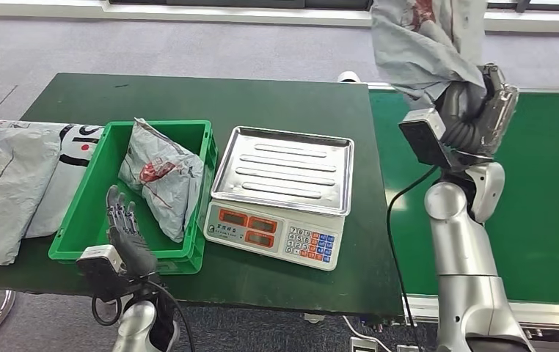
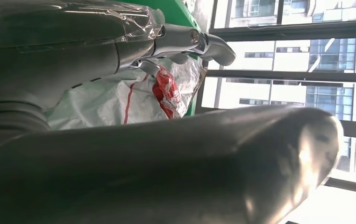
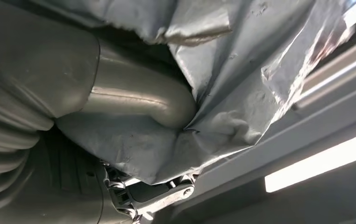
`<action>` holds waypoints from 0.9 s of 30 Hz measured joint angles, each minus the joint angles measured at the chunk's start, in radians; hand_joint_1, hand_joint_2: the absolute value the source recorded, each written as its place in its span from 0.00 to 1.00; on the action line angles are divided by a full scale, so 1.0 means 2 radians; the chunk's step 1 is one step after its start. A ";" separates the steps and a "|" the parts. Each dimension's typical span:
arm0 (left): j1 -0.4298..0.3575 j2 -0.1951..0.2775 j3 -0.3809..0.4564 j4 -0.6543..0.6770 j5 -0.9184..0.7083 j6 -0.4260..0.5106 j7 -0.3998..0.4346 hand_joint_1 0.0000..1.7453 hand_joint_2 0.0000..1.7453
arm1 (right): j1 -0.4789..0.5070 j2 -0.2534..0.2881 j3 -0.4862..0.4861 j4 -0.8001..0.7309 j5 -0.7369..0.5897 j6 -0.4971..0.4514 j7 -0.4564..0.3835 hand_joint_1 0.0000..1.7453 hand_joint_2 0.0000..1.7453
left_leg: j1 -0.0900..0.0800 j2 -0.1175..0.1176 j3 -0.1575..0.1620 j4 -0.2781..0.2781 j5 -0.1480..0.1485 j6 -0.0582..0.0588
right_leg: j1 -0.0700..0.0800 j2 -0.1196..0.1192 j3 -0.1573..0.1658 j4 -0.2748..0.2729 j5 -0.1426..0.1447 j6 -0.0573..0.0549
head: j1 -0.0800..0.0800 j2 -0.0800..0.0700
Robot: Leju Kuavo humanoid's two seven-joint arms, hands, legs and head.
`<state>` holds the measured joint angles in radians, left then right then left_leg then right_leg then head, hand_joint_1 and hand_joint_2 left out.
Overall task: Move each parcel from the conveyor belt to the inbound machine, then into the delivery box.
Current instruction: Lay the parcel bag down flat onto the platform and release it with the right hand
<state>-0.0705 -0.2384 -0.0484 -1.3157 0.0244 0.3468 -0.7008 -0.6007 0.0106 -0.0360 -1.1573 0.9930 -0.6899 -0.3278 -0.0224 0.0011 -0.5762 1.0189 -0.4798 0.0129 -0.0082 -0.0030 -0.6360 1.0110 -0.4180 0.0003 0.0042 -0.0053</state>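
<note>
My right hand [image 1: 478,110] is raised high over the green conveyor belt [image 1: 548,191] and grips a crumpled grey parcel [image 1: 423,40] that hangs above it. In the right wrist view the thumb [image 3: 138,105] presses into the grey plastic of the held parcel [image 3: 241,70]. The scale [image 1: 280,194], the inbound machine, stands with a bare steel tray. Another grey parcel with red print [image 1: 161,176] lies in the green delivery box [image 1: 86,213]. My left hand [image 1: 124,231] hovers open over the box's near wall, and the boxed parcel [image 2: 138,95] shows beyond its fingers.
Two more flat parcels [image 1: 12,176] lie on the dark green table [image 1: 188,95] left of the box. The belt's metal frame [image 1: 541,312] runs along the right side. Grey carpet surrounds the table.
</note>
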 joint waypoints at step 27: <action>-0.068 -0.010 -0.001 0.062 0.003 0.000 0.000 0.00 0.00 | -0.057 0.115 0.047 0.280 0.003 0.022 -0.068 1.00 1.00 | 0.001 0.000 0.000 0.000 0.001 -0.001 | 0.001 0.000 0.000 0.001 0.000 -0.001 | 0.000 0.000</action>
<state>-0.2064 -0.2589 -0.0500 -1.1926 0.0305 0.3467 -0.7015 -0.7142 0.2410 0.0576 -0.5977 0.9989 -0.6464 -0.4637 -0.0208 0.0005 -0.5762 1.0188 -0.4776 0.0106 -0.0069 -0.0028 -0.6363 1.0121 -0.4175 -0.0020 0.0044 -0.0055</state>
